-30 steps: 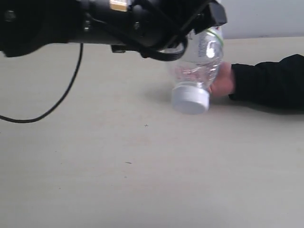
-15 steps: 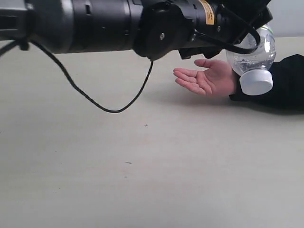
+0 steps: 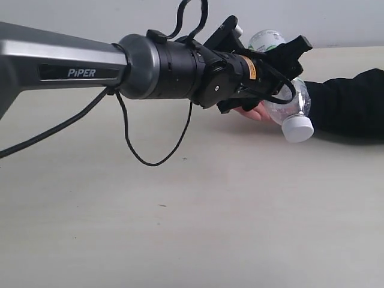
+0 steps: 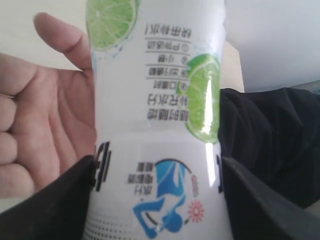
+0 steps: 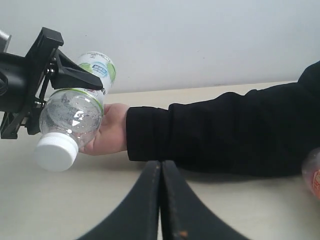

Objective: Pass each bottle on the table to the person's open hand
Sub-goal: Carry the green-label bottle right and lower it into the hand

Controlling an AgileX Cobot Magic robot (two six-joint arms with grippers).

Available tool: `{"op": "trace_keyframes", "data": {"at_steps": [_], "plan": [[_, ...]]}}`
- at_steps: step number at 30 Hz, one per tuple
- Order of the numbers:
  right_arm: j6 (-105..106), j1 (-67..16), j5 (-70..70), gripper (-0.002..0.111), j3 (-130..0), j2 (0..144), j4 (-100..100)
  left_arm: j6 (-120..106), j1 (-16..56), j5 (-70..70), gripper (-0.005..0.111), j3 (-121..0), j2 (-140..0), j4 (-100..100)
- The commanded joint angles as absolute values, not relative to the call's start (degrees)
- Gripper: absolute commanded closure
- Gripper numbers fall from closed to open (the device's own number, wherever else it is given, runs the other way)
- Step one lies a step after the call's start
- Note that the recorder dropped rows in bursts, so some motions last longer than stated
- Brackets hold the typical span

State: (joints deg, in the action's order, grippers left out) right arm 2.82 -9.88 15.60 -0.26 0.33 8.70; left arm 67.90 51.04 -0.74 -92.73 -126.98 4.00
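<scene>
Left gripper [image 4: 157, 162], clamping the lime-label bottle [image 3: 287, 108], is swinging it left off the black sleeve [image 3: 348, 102] over the person's open hand [image 4: 45, 120], so release is probably coming next.

Quantity present: 1 white-capped bottle [image 3: 293, 114], 1 red-labelled bottle [image 5: 313, 175] at frame edge, 1 open hand [image 4: 45, 125], 1 left gripper [image 4: 157, 160], 1 right gripper [image 5: 161, 170], 1 table [image 3: 180, 228].

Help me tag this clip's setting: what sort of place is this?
Probably a robot lab or test bench, not a home: a pale cream wood-grain tabletop, a plain white wall, and a grey-and-black robot arm marked PIPER holding a clear white-capped plastic bottle at a person's bare open hand.
</scene>
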Motion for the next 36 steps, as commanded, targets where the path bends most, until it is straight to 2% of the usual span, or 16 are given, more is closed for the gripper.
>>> {"op": "trace_keyframes", "data": {"at_steps": [1, 36], "plan": [[2.70, -9.59, 15.31, 0.108, 0.00, 0.00, 8.64, 67.77, 50.21, 0.00, 0.107, -93.30, -127.05, 3.83], [2.70, -9.59, 15.31, 0.108, 0.00, 0.00, 8.64, 61.42, 47.32, 0.49, 0.107, -93.30, -131.71, 4.28]]}}
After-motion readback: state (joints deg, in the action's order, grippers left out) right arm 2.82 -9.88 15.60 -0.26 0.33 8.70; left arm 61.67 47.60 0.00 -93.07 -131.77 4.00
